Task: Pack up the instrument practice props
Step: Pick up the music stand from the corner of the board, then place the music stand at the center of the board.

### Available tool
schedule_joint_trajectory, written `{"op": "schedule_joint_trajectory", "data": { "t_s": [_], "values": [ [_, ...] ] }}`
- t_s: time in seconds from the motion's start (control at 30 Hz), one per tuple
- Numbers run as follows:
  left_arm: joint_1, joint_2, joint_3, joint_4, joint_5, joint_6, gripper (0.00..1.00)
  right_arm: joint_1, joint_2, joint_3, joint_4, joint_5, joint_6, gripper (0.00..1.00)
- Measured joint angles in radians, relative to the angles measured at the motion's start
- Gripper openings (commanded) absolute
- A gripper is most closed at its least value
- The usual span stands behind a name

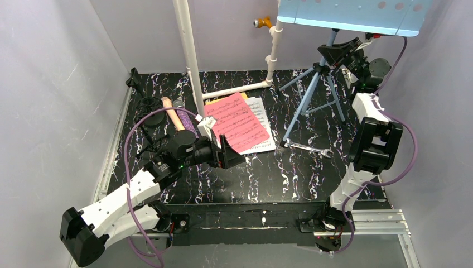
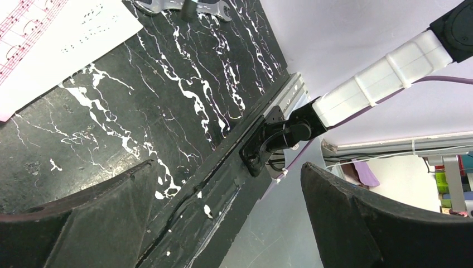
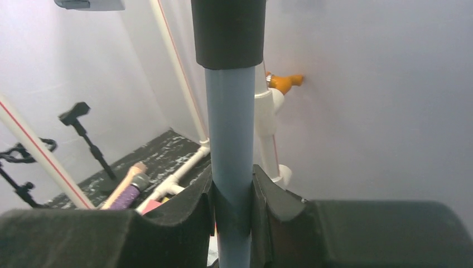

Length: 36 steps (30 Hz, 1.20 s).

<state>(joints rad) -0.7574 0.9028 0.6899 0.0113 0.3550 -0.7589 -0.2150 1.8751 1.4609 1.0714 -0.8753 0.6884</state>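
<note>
The light-blue music rack (image 1: 357,14) stands at the back right on its tripod legs (image 1: 312,95). My right gripper (image 1: 334,54) is shut on the rack's blue pole (image 3: 231,139) just under a black collar. Pink sheet music (image 1: 237,120) lies on white pages (image 1: 263,134) mid-table. My left gripper (image 1: 231,153) is open and empty, well above the table by the near edge of the pages (image 2: 56,39). The peach microphone (image 1: 172,114) and purple microphone (image 1: 187,121) lie at the left. The black mic tripod (image 1: 134,78) and round-base holder (image 1: 150,106) stand at the far left.
A silver wrench (image 1: 309,148) lies by the rack's front leg. White plastic pipes (image 1: 189,50) rise at the back and run along the table (image 1: 240,89). Grey walls close in the left, back and right. The table's front rail (image 2: 223,184) runs along its near edge.
</note>
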Motion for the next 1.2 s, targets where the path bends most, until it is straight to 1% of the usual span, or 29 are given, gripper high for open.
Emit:
{"op": "schedule_joint_trajectory", "data": {
  "t_s": [0.13, 0.37, 0.63, 0.73, 0.93, 1.07, 1.2],
  "values": [
    [0.0, -0.014, 0.0, 0.004, 0.004, 0.0, 0.98, -0.006, -0.021, 0.016, 0.0, -0.019, 0.102, 0.01],
    [0.0, -0.041, -0.001, 0.009, 0.013, 0.002, 0.98, -0.014, -0.104, 0.036, 0.006, -0.054, 0.219, 0.01],
    [0.0, -0.054, -0.001, 0.011, 0.028, 0.008, 0.98, -0.015, -0.225, 0.021, 0.135, -0.146, 0.344, 0.01],
    [0.0, -0.056, -0.001, 0.011, 0.038, 0.016, 0.98, -0.016, -0.285, -0.016, 0.225, -0.194, 0.407, 0.01],
    [-0.005, -0.078, -0.001, 0.011, 0.058, 0.047, 0.98, -0.016, -0.442, -0.154, 0.383, -0.288, 0.562, 0.01],
    [-0.013, -0.103, -0.001, 0.013, 0.065, 0.068, 0.98, -0.015, -0.528, -0.254, 0.426, -0.323, 0.657, 0.01],
    [-0.028, -0.108, -0.001, 0.021, 0.068, 0.079, 0.98, 0.006, -0.603, -0.376, 0.428, -0.336, 0.73, 0.01]
  ]
}}
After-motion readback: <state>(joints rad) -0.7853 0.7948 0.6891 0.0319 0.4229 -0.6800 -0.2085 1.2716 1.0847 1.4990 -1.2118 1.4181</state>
